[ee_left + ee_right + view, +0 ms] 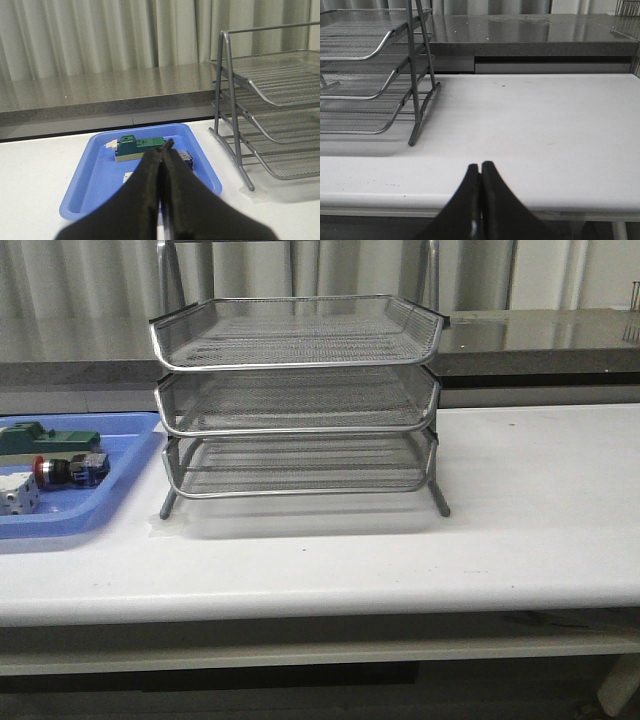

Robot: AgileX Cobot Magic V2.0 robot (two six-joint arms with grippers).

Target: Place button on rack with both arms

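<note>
Nearest to the robot, both grippers are pressed closed with nothing between their fingers. The left gripper (162, 150) hangs at the near left, short of the blue tray (120, 455); the right gripper (480, 170) sits at the near edge of the white table (520, 520), to the right of the rack, with only bare tabletop ahead of it. Neither arm shows in the front view, so both seem pulled back and the pick-up not yet begun.

The first risk is on the left: closed fingers would have to open before descending, or they will push the button instead of straddling it. The button (62, 470) lies on its side in the tray, red head pointing left. A green block (45, 436) lies just beyond it and a white part (17, 493) just on its near side, so wide fingers could catch a neighbour or knock the round body rolling. In the left wrist view the gripper hides most of the button, so aiming there is poor.

Further in, the rack (297, 400) stands mid-table. Its three mesh shelves are closely stacked, and a held button could strike a rim on entry. A handover between the arms, if needed, is another moment for a drop.
</note>
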